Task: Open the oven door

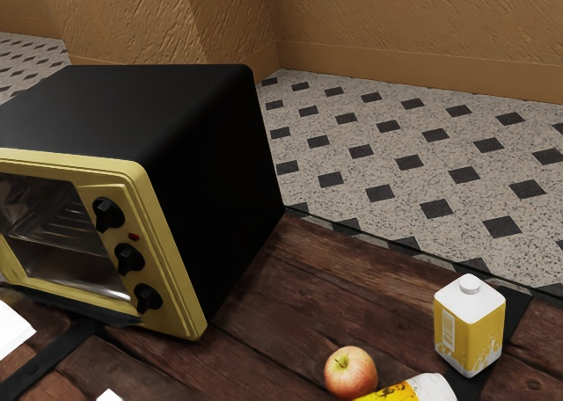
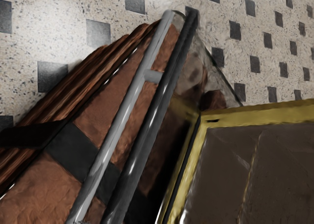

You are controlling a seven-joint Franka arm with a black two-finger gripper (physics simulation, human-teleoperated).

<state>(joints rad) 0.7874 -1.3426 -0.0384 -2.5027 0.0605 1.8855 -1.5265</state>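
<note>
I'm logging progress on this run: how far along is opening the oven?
Done, by the look of it: the door is swung down, out from the foot of the oven, and the rack shows inside. In hand: the wrist view looks onto the handle, but whether it is gripped, I cannot tell. Left: probably little, perhaps backing away; whether the door is fully down is unclear.

The arm holds the hand aloft, angled so that the wrist camera mounted on it looks down at a slant, its grasping state impossible to make out.
</note>
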